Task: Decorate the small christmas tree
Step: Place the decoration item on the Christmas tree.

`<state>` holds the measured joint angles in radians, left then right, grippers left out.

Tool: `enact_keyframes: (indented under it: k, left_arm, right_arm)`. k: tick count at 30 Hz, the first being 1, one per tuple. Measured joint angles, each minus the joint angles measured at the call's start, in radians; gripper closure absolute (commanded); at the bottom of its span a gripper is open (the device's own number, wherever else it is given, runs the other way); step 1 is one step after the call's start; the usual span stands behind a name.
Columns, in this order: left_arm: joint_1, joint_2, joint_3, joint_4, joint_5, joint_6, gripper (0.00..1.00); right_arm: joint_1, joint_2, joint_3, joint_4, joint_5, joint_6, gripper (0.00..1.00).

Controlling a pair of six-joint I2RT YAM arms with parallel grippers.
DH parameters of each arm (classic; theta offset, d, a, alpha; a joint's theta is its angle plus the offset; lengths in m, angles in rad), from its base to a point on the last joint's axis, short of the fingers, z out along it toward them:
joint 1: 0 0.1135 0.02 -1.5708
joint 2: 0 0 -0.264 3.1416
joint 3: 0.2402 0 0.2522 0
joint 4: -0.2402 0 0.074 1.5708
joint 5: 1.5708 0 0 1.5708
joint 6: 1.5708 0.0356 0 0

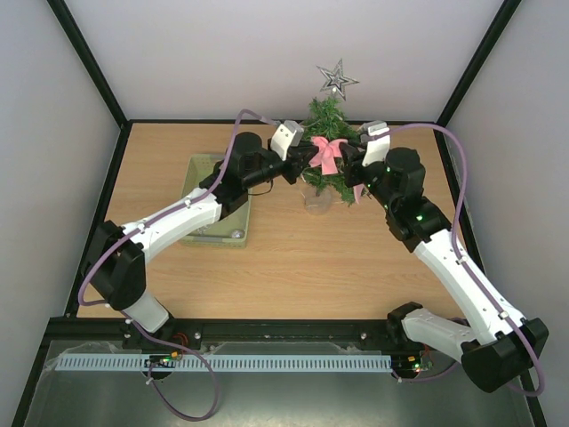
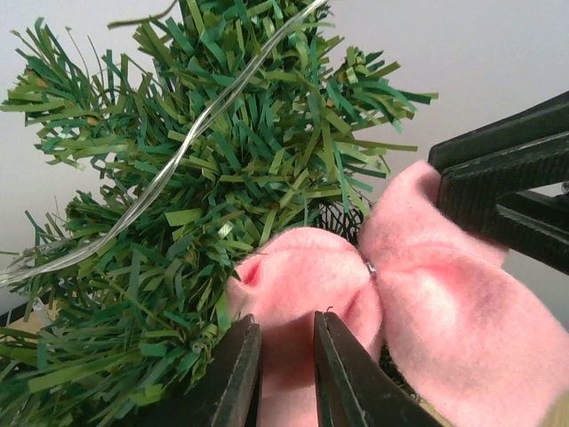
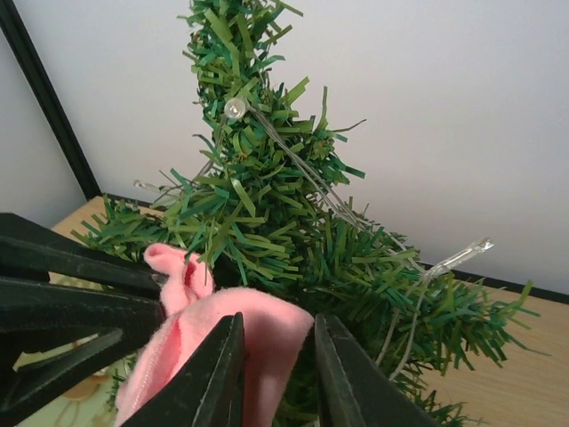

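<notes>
The small christmas tree [image 1: 331,124] stands at the back middle of the table, with a silver star [image 1: 338,78] on top and a clear light string [image 2: 178,160] through its branches. A pink felt bow [image 1: 327,153] sits against its front. My left gripper [image 1: 300,165] reaches in from the left and is shut on the bow's left loop [image 2: 302,276]. My right gripper [image 1: 353,164] reaches in from the right and is shut on the other loop [image 3: 267,325]. The tree also shows in the left wrist view [image 2: 249,133] and the right wrist view [image 3: 267,205].
A pale green basket [image 1: 197,169] lies left of the tree, partly under my left arm. The tree's clear base [image 1: 317,199] stands on the wooden table [image 1: 302,258]. Black frame posts and white walls close in the back and sides.
</notes>
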<state>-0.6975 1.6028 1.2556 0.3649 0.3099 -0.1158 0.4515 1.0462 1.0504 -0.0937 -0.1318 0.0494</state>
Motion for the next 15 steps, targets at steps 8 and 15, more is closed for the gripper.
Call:
enact_keyframes:
  k: [8,15]
  left_arm:
    - [0.000,-0.005,0.000,-0.017,0.003,-0.005,0.79]
    - [-0.003,-0.045,-0.012,-0.028,0.005,-0.014,0.78]
  right_arm:
    - [0.000,-0.069,-0.011,-0.035,-0.003,0.087,0.63]
    - [0.000,-0.141,-0.026,-0.047,0.001,0.168,0.57]
